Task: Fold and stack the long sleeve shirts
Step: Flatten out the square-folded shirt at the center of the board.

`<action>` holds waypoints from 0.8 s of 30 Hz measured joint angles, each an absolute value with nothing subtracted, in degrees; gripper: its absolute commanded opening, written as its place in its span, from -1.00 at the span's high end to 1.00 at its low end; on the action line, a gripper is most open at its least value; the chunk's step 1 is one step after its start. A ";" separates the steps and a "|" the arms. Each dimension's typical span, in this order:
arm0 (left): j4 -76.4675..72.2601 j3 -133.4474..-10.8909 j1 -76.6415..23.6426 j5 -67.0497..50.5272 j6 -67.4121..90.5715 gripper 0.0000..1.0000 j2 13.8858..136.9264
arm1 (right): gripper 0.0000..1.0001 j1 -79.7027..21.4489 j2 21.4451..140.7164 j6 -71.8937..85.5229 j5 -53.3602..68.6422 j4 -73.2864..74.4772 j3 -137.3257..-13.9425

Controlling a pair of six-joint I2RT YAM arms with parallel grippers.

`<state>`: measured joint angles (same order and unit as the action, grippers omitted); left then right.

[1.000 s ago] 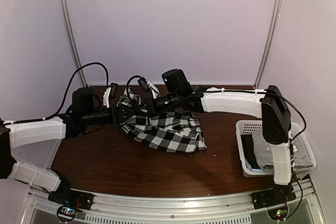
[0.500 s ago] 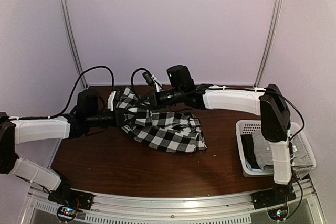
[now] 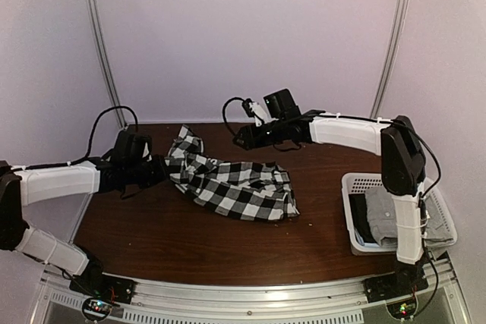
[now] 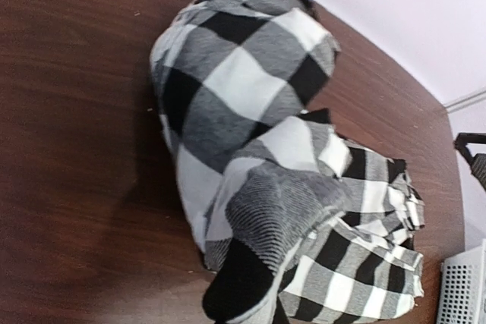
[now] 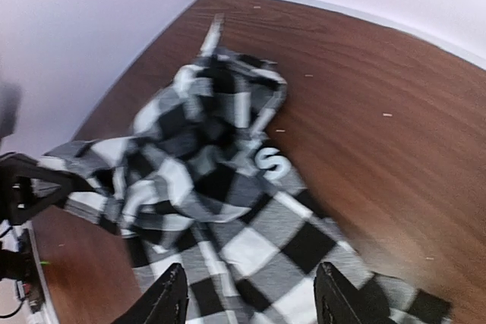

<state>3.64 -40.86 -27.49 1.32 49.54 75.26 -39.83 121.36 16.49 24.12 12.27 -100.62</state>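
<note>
left gripper seemingly pinches checked shirt; right gripper gapes.

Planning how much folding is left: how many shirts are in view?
2. The checked shirt lies crumpled on the table, left of centre; the grey shirt sits in the white basket at the right. A dark item beside it may be another garment.

The left arm lies low and stretched out to the right. The left tool is closed on the edge of the checked shirt. The right arm reaches far to the left at elbow height. The right tool hangs in the air, tilted down, its two fingers standing apart and holding nothing.
</note>
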 measured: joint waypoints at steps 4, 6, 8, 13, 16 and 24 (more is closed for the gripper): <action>6.74 -40.86 -26.35 4.19 51.83 1.00 77.19 | -0.16 -35.79 121.36 11.88 16.88 15.55 -99.42; 7.70 -40.86 -26.02 4.71 52.49 1.00 77.91 | -0.15 -34.13 121.49 9.87 14.33 16.95 -98.45; 8.10 -40.86 -25.54 4.95 52.88 1.00 78.32 | -0.15 -33.41 122.04 8.40 12.97 17.61 -98.19; 8.27 -40.86 -23.53 5.04 53.25 1.00 79.09 | -0.14 -33.85 125.40 5.87 13.08 17.87 -98.19; 8.27 -40.86 -22.55 4.97 53.28 1.00 79.35 | -0.13 -34.41 127.63 5.52 13.52 18.41 -98.19; 8.29 -40.86 -18.96 4.08 52.40 1.00 80.51 | 0.01 -35.94 131.17 5.28 15.16 19.55 -98.19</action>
<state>8.29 -40.86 -18.96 4.08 52.40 80.51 -35.94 131.17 5.28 15.16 19.55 -98.19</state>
